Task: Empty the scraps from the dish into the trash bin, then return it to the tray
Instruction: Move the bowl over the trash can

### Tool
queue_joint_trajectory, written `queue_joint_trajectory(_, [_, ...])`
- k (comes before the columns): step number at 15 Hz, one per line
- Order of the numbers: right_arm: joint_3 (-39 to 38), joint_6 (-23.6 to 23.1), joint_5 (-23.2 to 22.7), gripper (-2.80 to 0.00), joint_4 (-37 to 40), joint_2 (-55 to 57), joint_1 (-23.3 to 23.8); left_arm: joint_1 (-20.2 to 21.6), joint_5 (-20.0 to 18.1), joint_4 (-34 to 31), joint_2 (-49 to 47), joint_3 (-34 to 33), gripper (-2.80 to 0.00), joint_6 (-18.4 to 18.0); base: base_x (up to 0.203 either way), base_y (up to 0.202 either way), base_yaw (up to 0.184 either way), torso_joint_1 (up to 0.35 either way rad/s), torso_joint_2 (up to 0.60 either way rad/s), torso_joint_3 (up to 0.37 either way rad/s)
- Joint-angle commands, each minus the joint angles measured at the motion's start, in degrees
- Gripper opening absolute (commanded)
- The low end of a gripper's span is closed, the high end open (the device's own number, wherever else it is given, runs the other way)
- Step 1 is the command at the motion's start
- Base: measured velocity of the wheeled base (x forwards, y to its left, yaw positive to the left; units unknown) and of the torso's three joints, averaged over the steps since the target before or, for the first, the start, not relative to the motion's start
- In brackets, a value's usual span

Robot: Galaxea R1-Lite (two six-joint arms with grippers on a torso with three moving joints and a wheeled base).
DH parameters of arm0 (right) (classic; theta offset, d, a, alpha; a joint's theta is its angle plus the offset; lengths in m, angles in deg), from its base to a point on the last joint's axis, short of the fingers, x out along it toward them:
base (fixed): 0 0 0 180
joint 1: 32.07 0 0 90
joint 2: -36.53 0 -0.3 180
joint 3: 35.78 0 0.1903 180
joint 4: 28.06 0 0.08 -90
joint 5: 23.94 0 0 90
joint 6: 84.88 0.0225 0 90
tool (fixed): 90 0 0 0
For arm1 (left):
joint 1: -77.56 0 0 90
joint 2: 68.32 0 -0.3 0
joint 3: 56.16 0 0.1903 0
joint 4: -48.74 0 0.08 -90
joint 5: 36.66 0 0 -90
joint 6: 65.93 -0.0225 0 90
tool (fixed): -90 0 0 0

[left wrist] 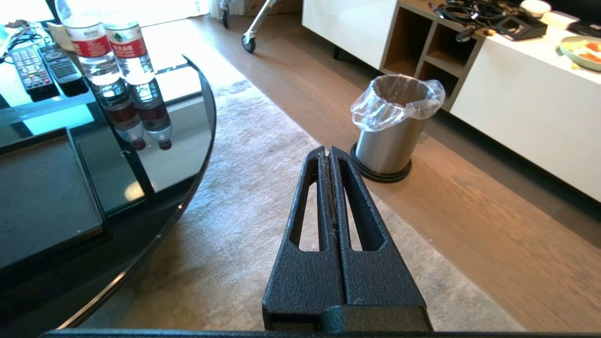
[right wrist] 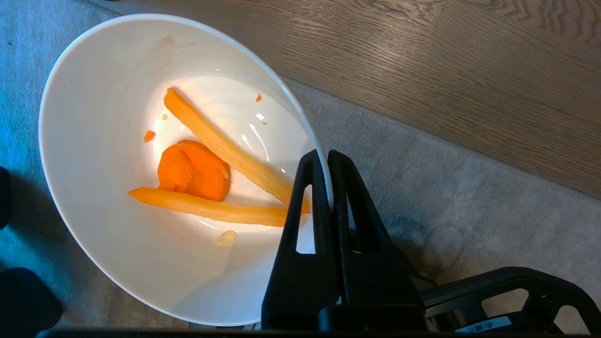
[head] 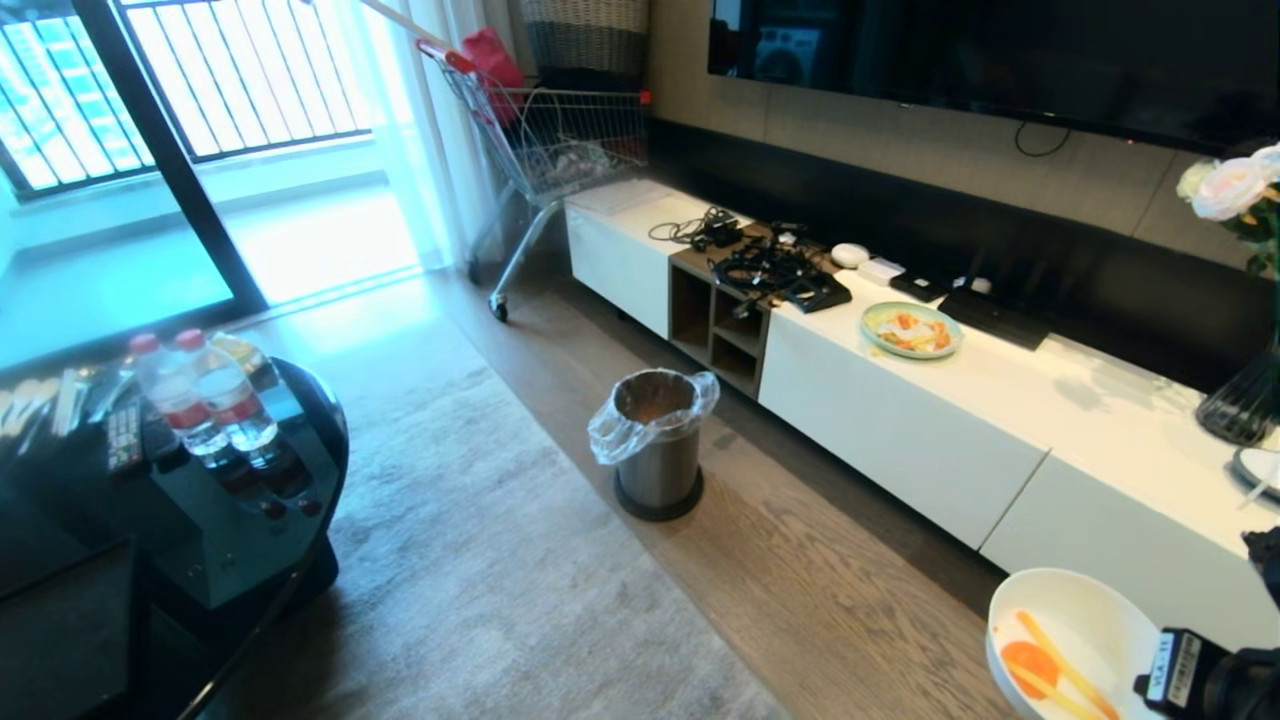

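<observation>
The white dish [right wrist: 108, 188] hangs above the grey rug and holds the scraps [right wrist: 197, 173]: an orange carrot slice and two pale-yellow sticks. My right gripper [right wrist: 327, 157] is shut on its rim, one finger inside and one outside. In the head view the dish [head: 1070, 620] is at the bottom right, well short of the steel trash bin [head: 657, 440], which stands on the wood floor with a clear liner. The black tray [left wrist: 42, 197] lies on the glass table at the left. My left gripper [left wrist: 327, 151] is shut and empty over the rug, its tips pointing towards the trash bin [left wrist: 392, 126].
A long white cabinet [head: 900, 430] runs along the right wall, bearing a pale-green plate [head: 911, 330] of food, cables and a vase. Two water bottles [head: 200, 400] and remotes sit on the round glass table [head: 320, 440]. A shopping cart [head: 550, 140] stands at the back.
</observation>
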Motion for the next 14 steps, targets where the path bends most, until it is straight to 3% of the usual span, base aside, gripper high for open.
queue_joint_trajectory(1, [0.2, 0.2, 0.1, -2.8, 0.0, 0.0, -0.1, 0.0, 0.0, 0.0, 0.0, 0.0, -2.8, 0.1, 0.0, 0.0, 0.0, 0.0, 0.0, 0.0])
queue_joint_trajectory(14, [1.3, 0.1, 0.2, -2.8, 0.0, 0.8, -2.1, 0.0, 0.0, 0.0, 0.0, 0.0, -2.8, 0.1, 0.0, 0.0, 0.0, 0.0, 0.0, 0.0])
